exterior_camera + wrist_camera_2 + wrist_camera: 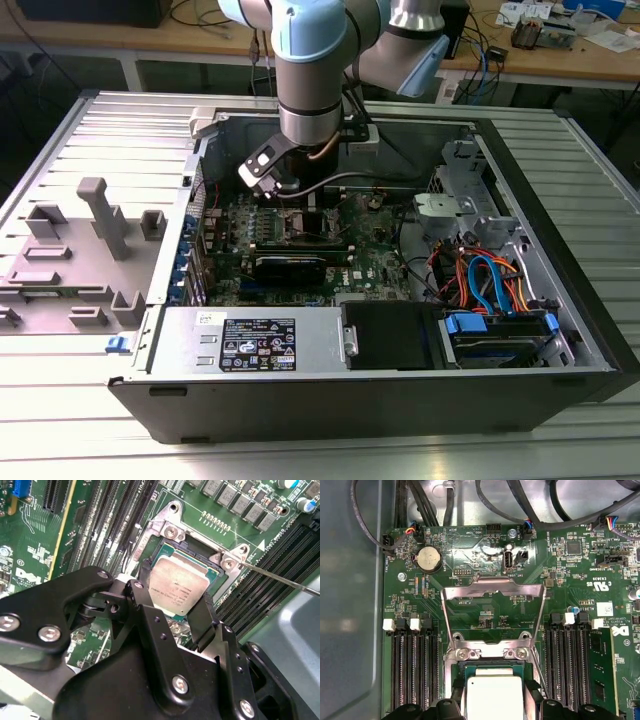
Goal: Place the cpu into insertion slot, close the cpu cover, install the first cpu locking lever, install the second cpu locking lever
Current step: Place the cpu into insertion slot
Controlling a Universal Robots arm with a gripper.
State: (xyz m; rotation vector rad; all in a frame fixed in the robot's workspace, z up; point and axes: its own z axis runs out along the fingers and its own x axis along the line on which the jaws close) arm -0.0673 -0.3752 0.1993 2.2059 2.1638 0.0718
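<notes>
In the exterior view, the open computer case lies across the middle of the ribbed metal surface. The arm reaches down into it, with the tool low over the green motherboard near the case's far wall.

In the second wrist view, the black fingers are drawn in narrow on two opposite edges of the cpu. They hold it inside the silvery rim of the insertion slot. Whether the chip is fully bedded cannot be told. A thin locking lever juts clear to one side.

In the first wrist view, the cpu cover stands raised on its hinge at the slot's edge. The chip sits between the fingers just past that hinge.

The main risk appears to be a skewed or tilted chip: a corner riding on the rim could bend the socket's contacts. The fingers sit so tight against the rim that they might drag the chip askew. The raised cover could also drop onto them.
</notes>
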